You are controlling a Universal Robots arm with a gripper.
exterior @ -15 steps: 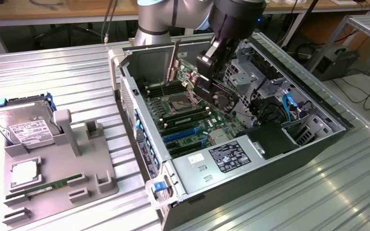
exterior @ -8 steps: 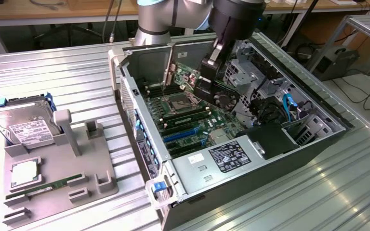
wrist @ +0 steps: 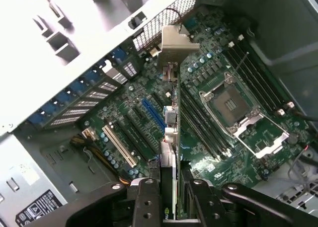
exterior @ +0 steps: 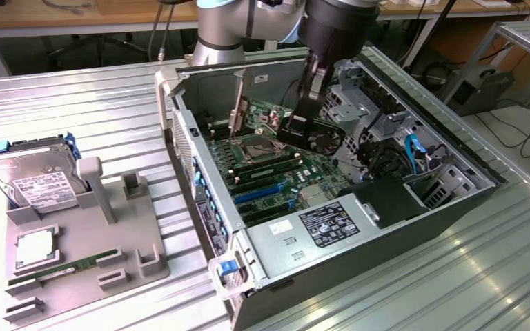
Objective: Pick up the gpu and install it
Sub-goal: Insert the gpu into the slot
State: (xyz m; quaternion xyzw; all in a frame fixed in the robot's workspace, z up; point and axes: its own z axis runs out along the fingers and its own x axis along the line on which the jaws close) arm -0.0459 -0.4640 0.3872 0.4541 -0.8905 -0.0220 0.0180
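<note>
Open case (exterior: pixel 414 236): one gpu (exterior: pixel 319 136) in claw (wrist: pixel 171 186)

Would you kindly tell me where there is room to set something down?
Bare ribbed metal table beyond the grey parts tray and, at the exterior view's lower right, beside the open black case. Crowded inside, around the black fan-cooled gpu.

A: Where was the gpu (exterior: pixel 316 136)?
B: Gripped on edge by the gripper (exterior: pixel 302 118), inside the open computer case (exterior: pixel 413 227), just above the motherboard (exterior: pixel 316 172).
A: And at the exterior view's left?
B: A hard drive (exterior: pixel 30 176) rested on a grey tray (exterior: pixel 108 241).
</note>
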